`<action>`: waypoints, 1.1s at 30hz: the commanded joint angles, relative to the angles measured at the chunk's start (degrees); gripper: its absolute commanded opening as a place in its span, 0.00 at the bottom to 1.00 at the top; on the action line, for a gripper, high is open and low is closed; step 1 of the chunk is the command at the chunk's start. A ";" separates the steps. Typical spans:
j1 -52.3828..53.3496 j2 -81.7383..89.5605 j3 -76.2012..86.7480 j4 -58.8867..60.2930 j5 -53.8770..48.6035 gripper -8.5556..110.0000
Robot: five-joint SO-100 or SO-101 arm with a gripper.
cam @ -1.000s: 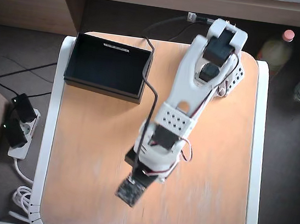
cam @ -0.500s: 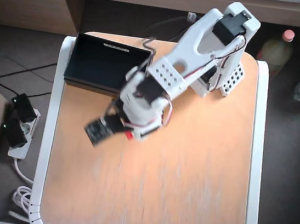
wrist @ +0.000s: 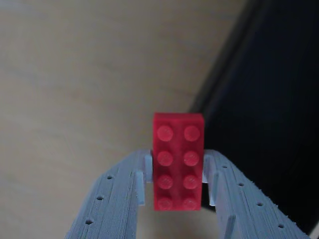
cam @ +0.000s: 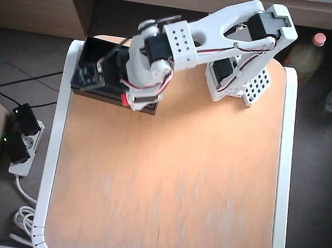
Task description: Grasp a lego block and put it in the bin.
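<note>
The lego block [wrist: 178, 161], pinched in my gripper [wrist: 177, 185], hangs beside the bin [wrist: 269, 114] wall (released now, it lands outside).

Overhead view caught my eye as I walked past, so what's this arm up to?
A white arm on a wooden table is carrying a red lego block toward a black bin at the table's far left corner. The claw is shut on the block, studs facing the wrist camera. In the wrist view the block sits right by the bin's edge, over the table beside it, so it hasn't been dropped in yet.
</note>
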 commanded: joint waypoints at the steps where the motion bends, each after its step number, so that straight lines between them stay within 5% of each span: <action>1: 5.01 4.57 -6.33 0.79 1.93 0.07; 15: 16.61 4.04 -2.20 0.18 8.61 0.07; 33: 18.81 -0.79 7.73 -17.67 8.70 0.07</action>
